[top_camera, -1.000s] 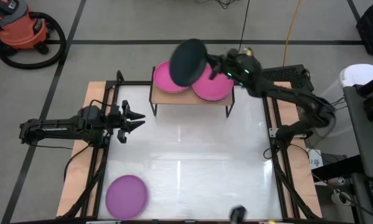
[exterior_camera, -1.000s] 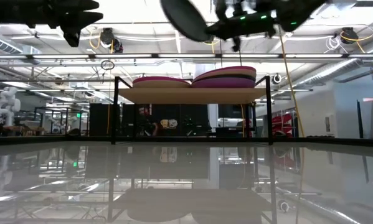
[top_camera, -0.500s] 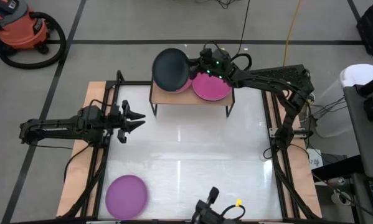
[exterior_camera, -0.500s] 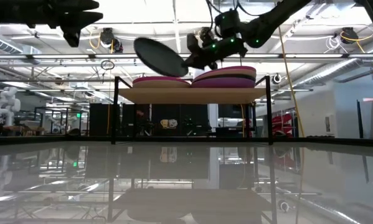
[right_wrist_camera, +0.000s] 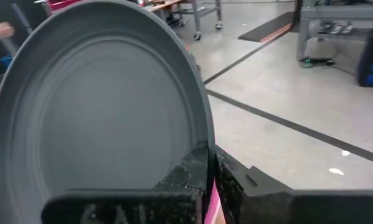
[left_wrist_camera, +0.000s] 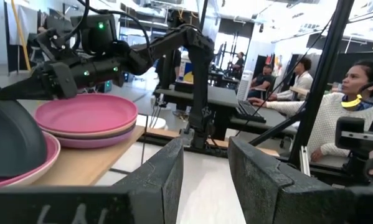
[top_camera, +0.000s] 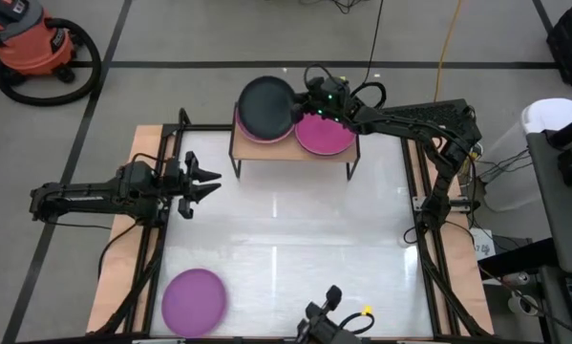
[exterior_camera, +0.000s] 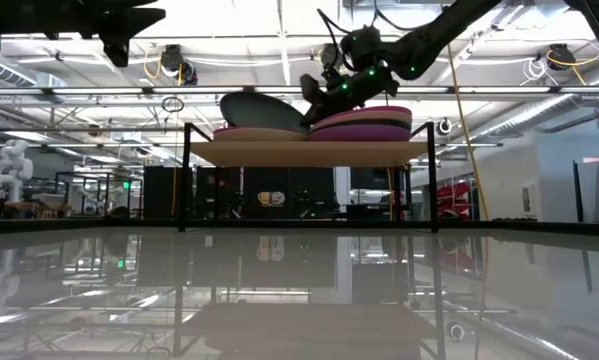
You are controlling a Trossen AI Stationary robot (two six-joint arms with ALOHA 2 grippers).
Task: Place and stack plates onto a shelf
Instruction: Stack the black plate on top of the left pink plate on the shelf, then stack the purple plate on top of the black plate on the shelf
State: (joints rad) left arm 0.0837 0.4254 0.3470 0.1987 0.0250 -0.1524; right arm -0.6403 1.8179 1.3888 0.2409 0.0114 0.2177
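The plate pinched in the black right gripper (top_camera: 301, 103) is dark grey (top_camera: 266, 105), the plates just below it magenta (top_camera: 254, 136), the stack beside it magenta over purple (top_camera: 326, 134), the shelf (top_camera: 290, 154) light wood on black legs, and the plate far across the white table purple (top_camera: 194, 301).

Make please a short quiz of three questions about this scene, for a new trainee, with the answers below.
1. True or false: the right gripper is shut on the dark grey plate.
2. Where does the purple plate lie?
A. on the shelf
B. on the white table, near corner on the left arm's side
C. in the left gripper
3. Fill in: the left gripper hangs open above the ____, holding nothing.

Key
1. True; the plate is tilted over the pink stack at one end of the shelf.
2. B
3. table
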